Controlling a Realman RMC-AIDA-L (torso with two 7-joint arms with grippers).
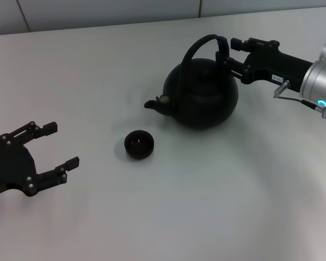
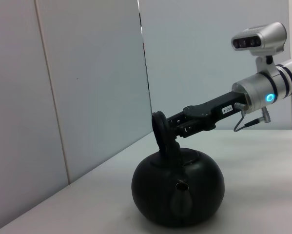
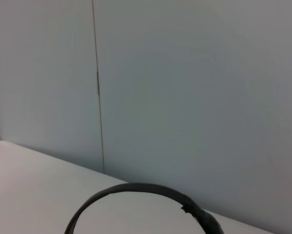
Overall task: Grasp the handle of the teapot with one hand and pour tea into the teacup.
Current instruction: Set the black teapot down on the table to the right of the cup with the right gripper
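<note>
Head view: you see the teapot (image 1: 202, 93) sitting on the white counter (image 1: 179, 212), right of centre, spout pointing to the robot's left.
Teacup: the teacup (image 1: 139, 144) stands on the counter just off the spout, toward the near-left, not touching the pot.
Right gripper: the right gripper (image 1: 226, 53) is at the handle (image 1: 202, 45), fingers opening, still narrow, at its right end.
Left gripper: the left gripper (image 1: 58, 145) hovers low at the left edge, fingers spread wide, holding nothing, well apart from the cup.
Left wrist view: you look at the pot spout-on; the handle stands upright, the right gripper (image 2: 169, 127) meets it from behind, silver arm (image 2: 270, 90) beyond.
Right wrist view: only the handle's arc (image 3: 150, 190) shows against the grey wall (image 3: 194, 97); fingers not visible here.
</note>
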